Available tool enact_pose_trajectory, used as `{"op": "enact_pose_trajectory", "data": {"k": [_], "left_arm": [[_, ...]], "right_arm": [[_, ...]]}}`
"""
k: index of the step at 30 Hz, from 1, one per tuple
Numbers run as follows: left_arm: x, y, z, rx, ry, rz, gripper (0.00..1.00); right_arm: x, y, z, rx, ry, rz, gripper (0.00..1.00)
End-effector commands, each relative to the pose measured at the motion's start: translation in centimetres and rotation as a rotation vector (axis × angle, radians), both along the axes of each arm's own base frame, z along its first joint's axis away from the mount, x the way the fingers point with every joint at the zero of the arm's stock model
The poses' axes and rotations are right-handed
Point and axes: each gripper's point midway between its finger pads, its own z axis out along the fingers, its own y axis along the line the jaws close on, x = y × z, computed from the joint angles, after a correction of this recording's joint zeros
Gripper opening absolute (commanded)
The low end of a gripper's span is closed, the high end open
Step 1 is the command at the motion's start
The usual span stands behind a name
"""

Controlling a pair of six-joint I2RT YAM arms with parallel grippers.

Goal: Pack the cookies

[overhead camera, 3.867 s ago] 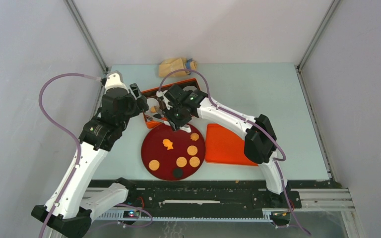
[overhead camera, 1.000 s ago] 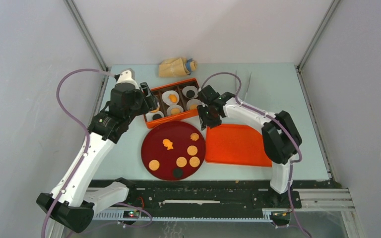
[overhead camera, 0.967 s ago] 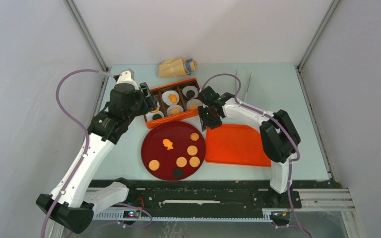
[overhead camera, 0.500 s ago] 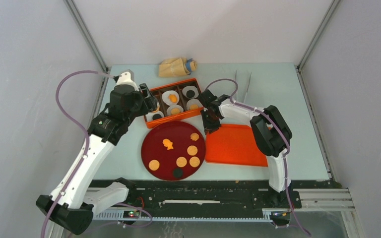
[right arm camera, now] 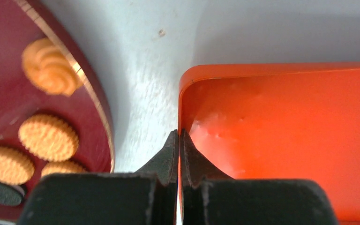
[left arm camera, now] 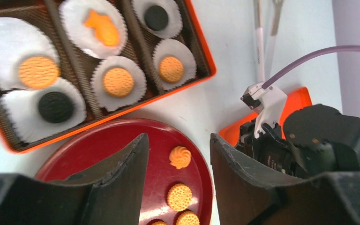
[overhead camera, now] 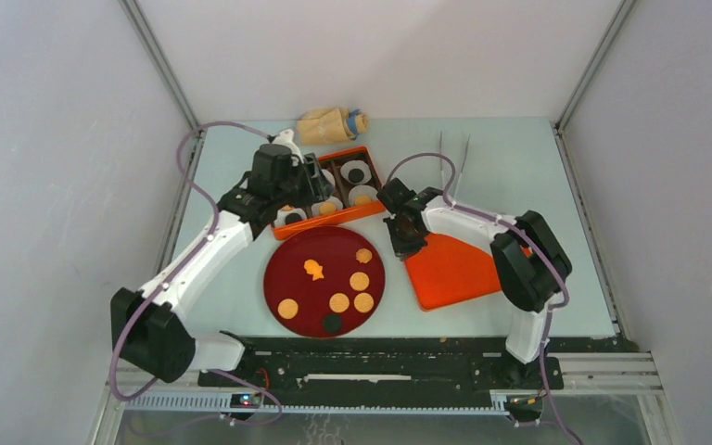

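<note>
We count seven cookies [overhead camera: 359,281] on the dark red plate [overhead camera: 298,287] at the near middle of the bench [overhead camera: 528,185]: mostly tan rounds, one orange irregular piece and one dark disc. Six more sit in white paper liners [left arm camera: 0,44] inside the orange box [overhead camera: 329,221], which is just beyond the plate. The left jaws stand apart and grip nothing, hovering over the near edge of the box and the far part of the plate. The right jaws are pressed together on the rim of the orange lid [overhead camera: 454,269], close to one corner. The lid lies askew on the bench just right of the plate.
</note>
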Motion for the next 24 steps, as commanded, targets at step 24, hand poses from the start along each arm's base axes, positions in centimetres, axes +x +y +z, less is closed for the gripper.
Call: {"op": "enact_pose_trajectory", "data": {"k": [24], "left_arm": [[-6.0, -16.3, -8.3, -0.363, 0.213, -0.704, 0.75]], "right_arm": [[-9.1, 7.4, 14.4, 0.335, -0.235, 0.415, 0.00]]}}
